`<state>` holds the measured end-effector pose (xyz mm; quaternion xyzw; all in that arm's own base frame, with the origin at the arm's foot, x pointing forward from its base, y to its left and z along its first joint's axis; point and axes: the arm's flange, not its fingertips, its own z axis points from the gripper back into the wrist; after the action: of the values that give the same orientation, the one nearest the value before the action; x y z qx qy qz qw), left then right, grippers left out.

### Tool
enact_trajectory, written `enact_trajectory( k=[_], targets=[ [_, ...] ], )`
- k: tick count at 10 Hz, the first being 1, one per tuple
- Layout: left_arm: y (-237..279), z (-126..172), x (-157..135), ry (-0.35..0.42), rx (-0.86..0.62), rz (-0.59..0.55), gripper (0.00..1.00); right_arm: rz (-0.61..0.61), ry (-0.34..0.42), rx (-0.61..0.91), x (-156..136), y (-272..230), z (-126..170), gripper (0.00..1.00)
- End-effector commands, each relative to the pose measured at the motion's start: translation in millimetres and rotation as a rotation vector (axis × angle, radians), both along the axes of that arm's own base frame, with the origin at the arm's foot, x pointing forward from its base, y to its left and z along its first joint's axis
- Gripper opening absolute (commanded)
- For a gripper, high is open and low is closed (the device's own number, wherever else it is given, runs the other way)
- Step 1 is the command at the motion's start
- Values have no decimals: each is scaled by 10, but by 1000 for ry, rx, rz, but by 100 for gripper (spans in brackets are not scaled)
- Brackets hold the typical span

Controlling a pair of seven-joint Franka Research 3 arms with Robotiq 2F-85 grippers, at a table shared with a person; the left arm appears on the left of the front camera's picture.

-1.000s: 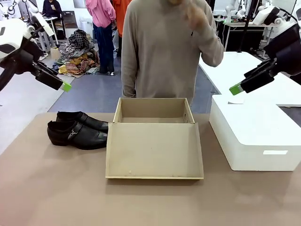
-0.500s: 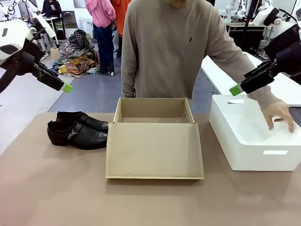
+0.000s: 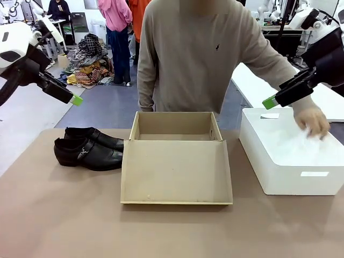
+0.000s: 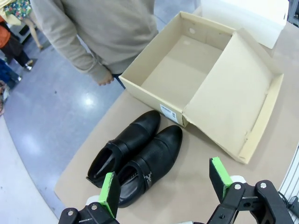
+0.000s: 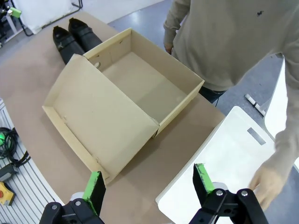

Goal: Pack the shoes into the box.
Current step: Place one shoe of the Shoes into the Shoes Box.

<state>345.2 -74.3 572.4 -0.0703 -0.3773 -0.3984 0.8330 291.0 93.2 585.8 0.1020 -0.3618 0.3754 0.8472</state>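
The shoes (image 3: 88,150), a glossy black pair, lie side by side on the table left of the box, toes toward it. The box (image 3: 174,126) is tan cardboard, open and empty, its flat lid (image 3: 176,172) lying toward me. My left gripper (image 3: 75,99) hangs open high above the shoes. In the left wrist view the shoes (image 4: 140,158) lie just beyond its open fingers (image 4: 163,179), with the box (image 4: 187,70) farther off. My right gripper (image 3: 270,101) hangs open above the table's right side. Its wrist view looks down past the open gripper (image 5: 149,179) on the box (image 5: 145,88).
A large white box (image 3: 290,156) stands right of the cardboard box. The person stands at the far edge behind the box, one hand (image 3: 312,121) reaching over the white box (image 5: 224,172), the other hanging beside the cardboard box. The tabletop in front of the lid is bare.
The person's hand came down from the face to the white box and now hovers over its inside. Both arms have stayed still, grippers open.
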Motion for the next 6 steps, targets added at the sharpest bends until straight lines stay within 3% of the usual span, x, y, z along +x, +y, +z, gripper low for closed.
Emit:
enact_trajectory(
  k=[1,3,6],
  targets=[
    [0,0,0,0,0,0,100,3,1,5,5,-6,0,100],
    [108,73,-6,6,76,-16,100,3,1,5,5,-6,0,100],
    [258,99,147,61,255,-182,100,3,1,5,5,-6,0,100]
  ],
)
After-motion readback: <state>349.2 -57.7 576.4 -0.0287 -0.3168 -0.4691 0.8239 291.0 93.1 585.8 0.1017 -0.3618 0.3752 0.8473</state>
